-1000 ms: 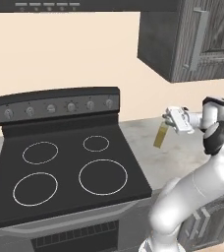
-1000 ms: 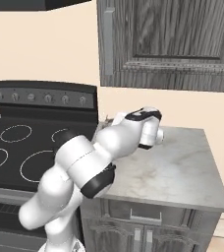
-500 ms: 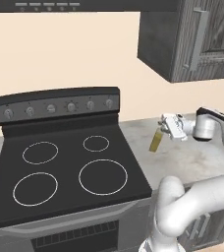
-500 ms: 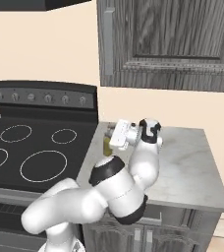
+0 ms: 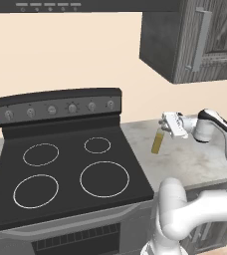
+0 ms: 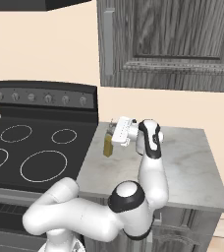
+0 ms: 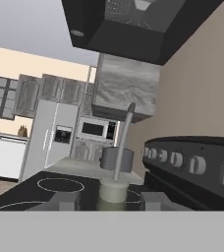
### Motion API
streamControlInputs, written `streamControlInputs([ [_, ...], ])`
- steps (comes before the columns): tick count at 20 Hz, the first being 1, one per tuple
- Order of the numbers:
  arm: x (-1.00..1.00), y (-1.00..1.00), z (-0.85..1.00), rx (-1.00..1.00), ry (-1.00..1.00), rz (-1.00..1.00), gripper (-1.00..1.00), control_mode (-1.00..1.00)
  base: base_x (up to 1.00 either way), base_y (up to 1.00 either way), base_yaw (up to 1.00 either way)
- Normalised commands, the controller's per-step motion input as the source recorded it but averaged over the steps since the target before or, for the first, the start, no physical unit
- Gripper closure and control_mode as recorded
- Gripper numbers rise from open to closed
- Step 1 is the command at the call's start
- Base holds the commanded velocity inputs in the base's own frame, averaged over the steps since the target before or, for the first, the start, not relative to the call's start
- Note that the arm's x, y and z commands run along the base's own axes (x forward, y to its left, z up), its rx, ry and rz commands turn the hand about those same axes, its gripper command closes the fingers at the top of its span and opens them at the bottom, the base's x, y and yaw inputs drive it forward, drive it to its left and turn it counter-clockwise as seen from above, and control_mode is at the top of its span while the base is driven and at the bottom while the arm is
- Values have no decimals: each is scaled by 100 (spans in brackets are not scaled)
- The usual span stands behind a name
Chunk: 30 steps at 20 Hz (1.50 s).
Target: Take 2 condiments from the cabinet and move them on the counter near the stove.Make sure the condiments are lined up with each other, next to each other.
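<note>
our white two-finger gripper (image 5: pixel 166 125) has its jaws open around the small olive-yellow bottle with the thin pointed nozzle (image 5: pixel 157 142), let go and standing on the flat light grey marbled stone counter (image 5: pixel 195 159), close beside the black range with white ring burner outlines (image 5: pixel 65 174). from the hand camera we see the bottle's pale cap (image 7: pixel 114 189) sitting between the two fingertips, nozzle poking onward. we judge it light and rigid, a smooth plastic skin that could slip or swing if we pinch only the neck; a hold lower on the shoulder would steady it. its base touches the stone. the dark grey wood-grain wall cabinet with its long light grey bar handle (image 5: pixel 201 37) hangs closed above.
</note>
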Motion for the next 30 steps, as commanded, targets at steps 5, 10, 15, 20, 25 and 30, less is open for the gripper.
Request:
streamControlInputs([
  [5, 0, 1, -35, -13, -4, -10, 100, -100, 0, 0, 0],
  [10, 0, 2, -33, -12, -3, -11, -100, -100, 0, 0, 0],
  [15, 0, 0, -18, -9, -1, -10, -100, -100, 0, 0, 0],
  [20, 0, 0, -1, -6, -3, -9, -100, -100, 0, 0, 0],
  [25, -21, -6, 9, -2, -7, -8, -100, -100, 0, 0, 0],
  [30, -69, -41, 43, 0, -8, -11, -100, -100, 0, 0, 0],
])
